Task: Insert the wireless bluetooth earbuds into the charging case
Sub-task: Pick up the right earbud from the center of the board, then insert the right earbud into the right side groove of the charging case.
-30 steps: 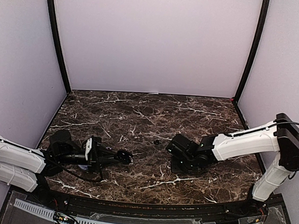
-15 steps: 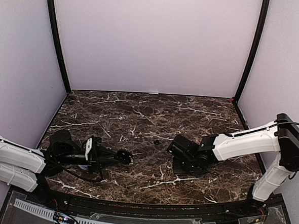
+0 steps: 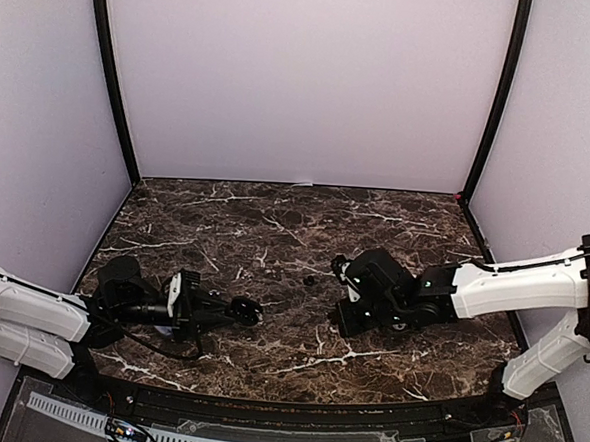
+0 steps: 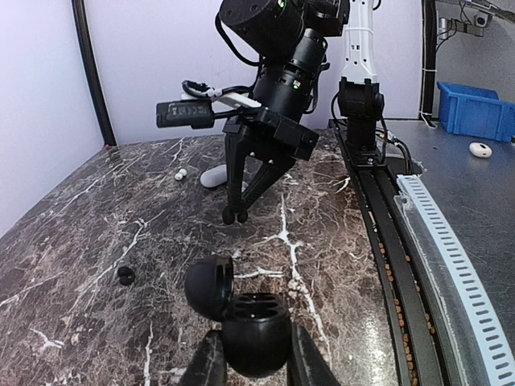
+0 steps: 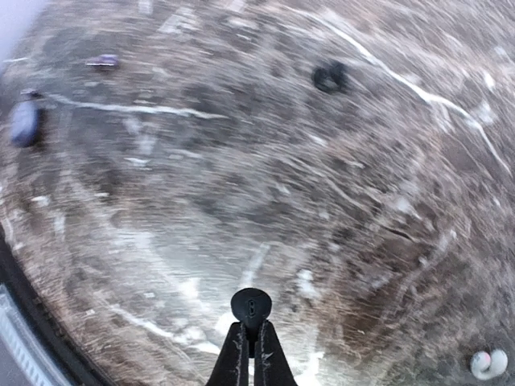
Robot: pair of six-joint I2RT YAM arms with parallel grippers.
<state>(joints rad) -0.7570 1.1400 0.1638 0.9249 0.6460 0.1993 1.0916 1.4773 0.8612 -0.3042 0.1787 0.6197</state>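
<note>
Purple-walled booth, dark marble table point(image 3: 275, 220), black bud headed for its case

Right gripper point(image 5: 250, 331) is pinched fully closed on a tiny black bean-shaped earbud point(image 5: 251, 304) about mid-table. The left gripper point(image 4: 251, 354) sits narrow, clamped round the black rounded charging case point(image 4: 256, 322) toward the left edge, with its domed lid point(image 4: 209, 285) flipped open and the sockets facing up. I'd bring the bud across low and slow, line it up over a socket, and only let go once it's seated, since something that small would probably bounce out. Nothing seems to sit on the straight line between them. A second small black earbud point(image 3: 308, 280) lies a bit toward the far edge. A white earbud point(image 5: 489, 363) and a white oval case point(image 4: 213, 177) sit beyond the right gripper. The right wrist view is blurry, so I can't tell which way the bud is turned.
</note>
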